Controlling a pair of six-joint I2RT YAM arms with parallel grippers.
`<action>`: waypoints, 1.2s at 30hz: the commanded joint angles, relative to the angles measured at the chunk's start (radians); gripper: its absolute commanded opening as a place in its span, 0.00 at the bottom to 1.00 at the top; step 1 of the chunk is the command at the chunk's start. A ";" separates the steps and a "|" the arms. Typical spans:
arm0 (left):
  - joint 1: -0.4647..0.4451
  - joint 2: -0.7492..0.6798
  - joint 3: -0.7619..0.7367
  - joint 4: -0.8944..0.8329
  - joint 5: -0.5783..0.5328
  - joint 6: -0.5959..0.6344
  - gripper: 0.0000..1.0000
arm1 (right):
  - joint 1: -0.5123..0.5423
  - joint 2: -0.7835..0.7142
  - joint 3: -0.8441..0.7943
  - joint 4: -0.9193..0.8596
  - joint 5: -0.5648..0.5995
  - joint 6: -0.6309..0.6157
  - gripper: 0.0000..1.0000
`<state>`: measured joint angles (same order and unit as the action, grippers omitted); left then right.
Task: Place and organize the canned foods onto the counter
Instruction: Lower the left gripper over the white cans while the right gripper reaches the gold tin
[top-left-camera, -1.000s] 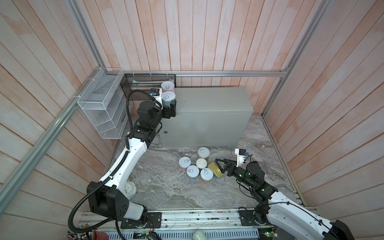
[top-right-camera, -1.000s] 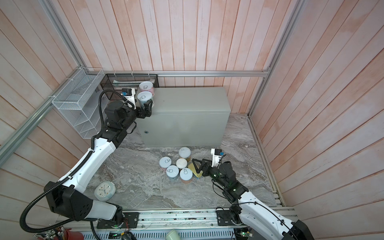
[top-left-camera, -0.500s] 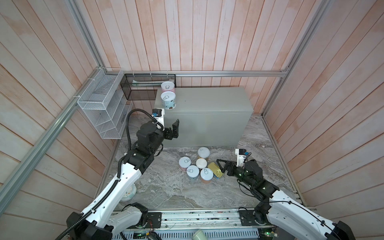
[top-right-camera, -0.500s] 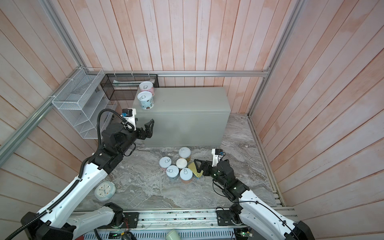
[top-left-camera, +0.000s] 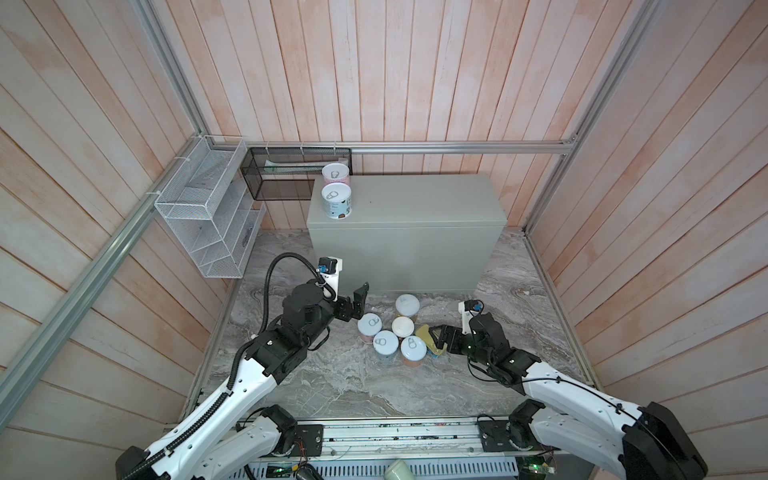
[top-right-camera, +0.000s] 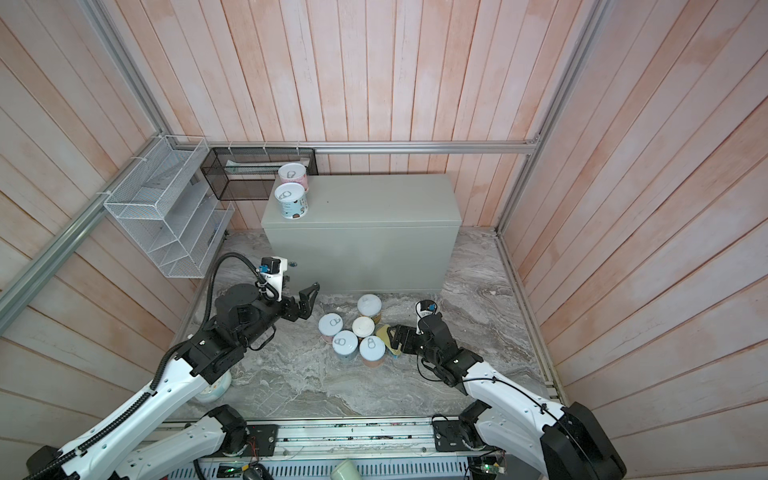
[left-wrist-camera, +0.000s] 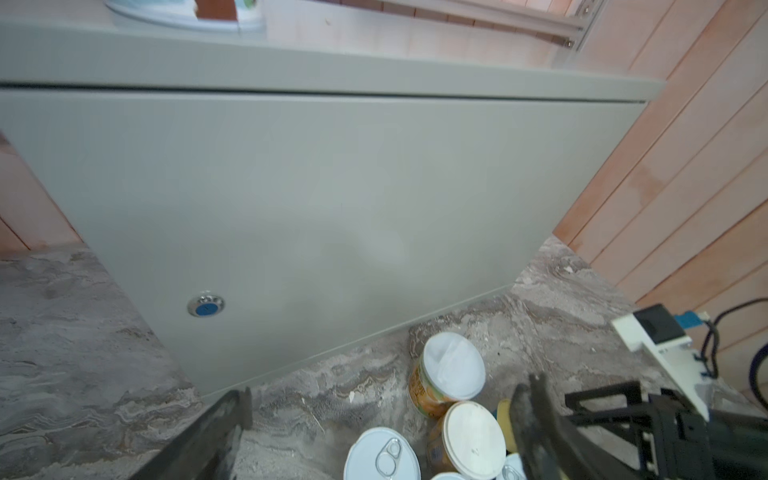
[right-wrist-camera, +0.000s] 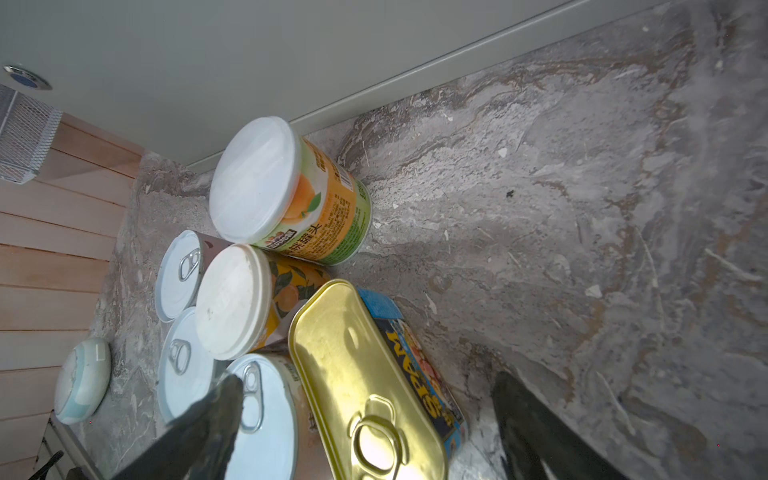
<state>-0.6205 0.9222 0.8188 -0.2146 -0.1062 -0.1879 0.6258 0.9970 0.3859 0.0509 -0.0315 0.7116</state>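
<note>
light: bright, even | shadows: soft | glare: gold tin (right-wrist-camera: 365, 399) lid | blur: left wrist view

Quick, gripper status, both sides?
Left gripper: open, empty.
Right gripper: open, jaws astride the gold tin, not gripping it.

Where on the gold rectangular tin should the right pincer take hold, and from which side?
Probably grip the gold tin across its narrow width, on the long side walls, coming from its pull-tab end, where the open right pincer sits. The labelled wall is clear; the other abuts a pull-tab can, leaving that finger little room.
</note>
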 joint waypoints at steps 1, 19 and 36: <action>-0.035 0.020 -0.034 -0.017 0.022 -0.024 1.00 | 0.002 -0.005 0.028 -0.105 0.051 -0.054 0.93; -0.163 0.121 -0.113 0.231 0.081 0.019 1.00 | 0.137 -0.152 -0.072 -0.177 0.156 -0.037 0.78; -0.163 0.149 -0.133 0.255 0.056 0.018 1.00 | 0.267 0.059 -0.047 -0.107 0.310 -0.063 0.77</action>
<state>-0.7803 1.0714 0.7017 0.0231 -0.0334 -0.1661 0.8879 1.0344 0.3149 -0.0788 0.2317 0.6579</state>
